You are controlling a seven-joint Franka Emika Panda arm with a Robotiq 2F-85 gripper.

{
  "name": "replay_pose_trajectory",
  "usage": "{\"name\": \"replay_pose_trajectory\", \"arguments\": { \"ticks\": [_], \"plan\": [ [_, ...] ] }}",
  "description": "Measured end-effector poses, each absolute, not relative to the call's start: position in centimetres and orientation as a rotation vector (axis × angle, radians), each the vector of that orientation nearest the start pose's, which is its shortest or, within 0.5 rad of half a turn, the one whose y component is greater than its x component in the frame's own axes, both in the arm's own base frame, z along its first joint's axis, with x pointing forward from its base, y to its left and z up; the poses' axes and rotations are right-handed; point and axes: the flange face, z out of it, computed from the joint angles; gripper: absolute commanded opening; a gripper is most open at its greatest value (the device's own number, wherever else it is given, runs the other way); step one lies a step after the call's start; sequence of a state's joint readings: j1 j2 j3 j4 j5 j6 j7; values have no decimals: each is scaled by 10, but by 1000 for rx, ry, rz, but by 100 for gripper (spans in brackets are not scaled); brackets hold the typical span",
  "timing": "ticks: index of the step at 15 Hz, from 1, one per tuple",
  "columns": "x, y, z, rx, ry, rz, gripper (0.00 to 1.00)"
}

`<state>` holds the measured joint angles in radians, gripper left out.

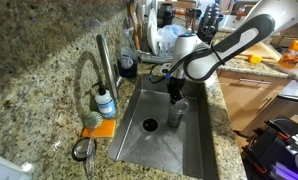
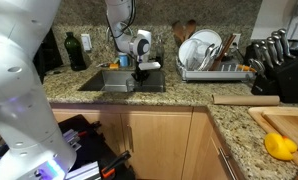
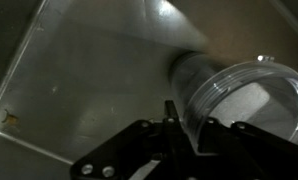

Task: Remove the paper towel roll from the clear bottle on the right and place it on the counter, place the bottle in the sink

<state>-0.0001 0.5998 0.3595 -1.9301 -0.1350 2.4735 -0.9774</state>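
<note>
The clear bottle (image 1: 176, 116) stands upright inside the sink (image 1: 139, 140), right of the round drain hole (image 1: 150, 125). My gripper (image 1: 175, 97) reaches down into the basin and is shut on the bottle's top. In the wrist view the bottle's open mouth (image 3: 244, 100) fills the right side, with my fingers (image 3: 186, 128) clamped on its rim above the steel sink floor (image 3: 79, 90). My gripper also shows over the sink in an exterior view (image 2: 147, 70). The granite counter (image 1: 39, 60) surrounds the basin. The paper towel roll is not in view.
A faucet (image 1: 104, 60), a small blue-label bottle (image 1: 106, 102) and an orange sponge (image 1: 99, 127) stand beside the sink. A dish rack with plates (image 2: 211, 55), a knife block (image 2: 274, 65), a tan cylinder (image 2: 246, 99) and a yellow rubber duck (image 2: 280, 147) are on the counter.
</note>
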Motion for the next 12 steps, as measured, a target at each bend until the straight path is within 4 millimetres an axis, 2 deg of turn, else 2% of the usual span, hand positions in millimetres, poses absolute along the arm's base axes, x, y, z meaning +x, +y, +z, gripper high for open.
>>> {"name": "replay_pose_trajectory", "arguments": {
  "ticks": [2, 6, 9, 12],
  "plan": [
    [584, 214, 190, -2324, -1936, -36, 47],
    [579, 217, 187, -2312, -1893, 29, 76],
    [570, 220, 192, -2272, -1781, 180, 98],
    [553, 228, 217, -2179, -1657, 376, 100]
  ]
}}
